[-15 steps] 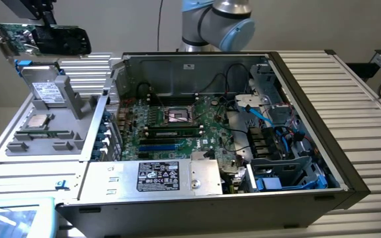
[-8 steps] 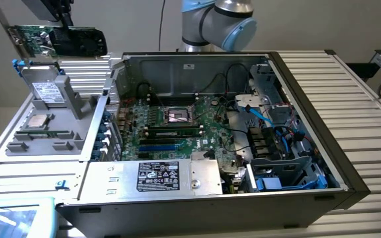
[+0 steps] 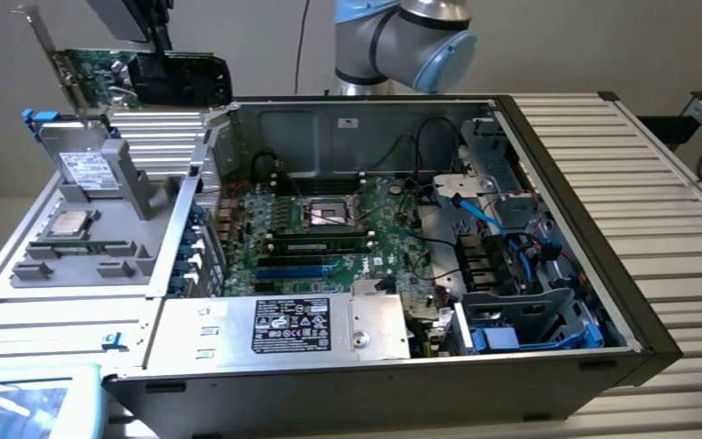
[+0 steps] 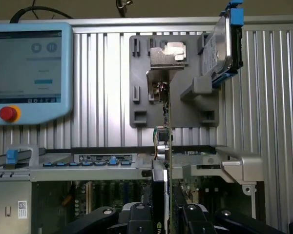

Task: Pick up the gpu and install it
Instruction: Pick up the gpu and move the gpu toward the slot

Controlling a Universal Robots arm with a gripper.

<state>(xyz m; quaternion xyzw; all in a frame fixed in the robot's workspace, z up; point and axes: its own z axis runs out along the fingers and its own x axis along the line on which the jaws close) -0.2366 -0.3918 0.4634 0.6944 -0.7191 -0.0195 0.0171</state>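
The gpu [image 3: 162,80], a green board with a black shroud and a metal bracket, hangs in the air at the exterior view's upper left, above the grey parts holder [image 3: 77,261]. My gripper [image 3: 150,37] is shut on its upper edge. In the wrist view the gpu [image 4: 167,126] appears edge-on, its silver bracket [image 4: 168,54] at the far end, clamped between my black fingers [image 4: 136,214] of the gripper [image 4: 162,217]. The open computer case [image 3: 570,229] with its motherboard [image 3: 314,229] lies to the exterior view's right of the card.
The grey holder carries a hard drive [image 3: 83,166], a processor [image 3: 73,222] and a memory stick [image 3: 83,247]. A silver box with a black label [image 3: 284,329] sits at the case's near side. A teach pendant [image 3: 22,402] lies at the lower left. Blue cables [image 3: 473,210] run inside the case.
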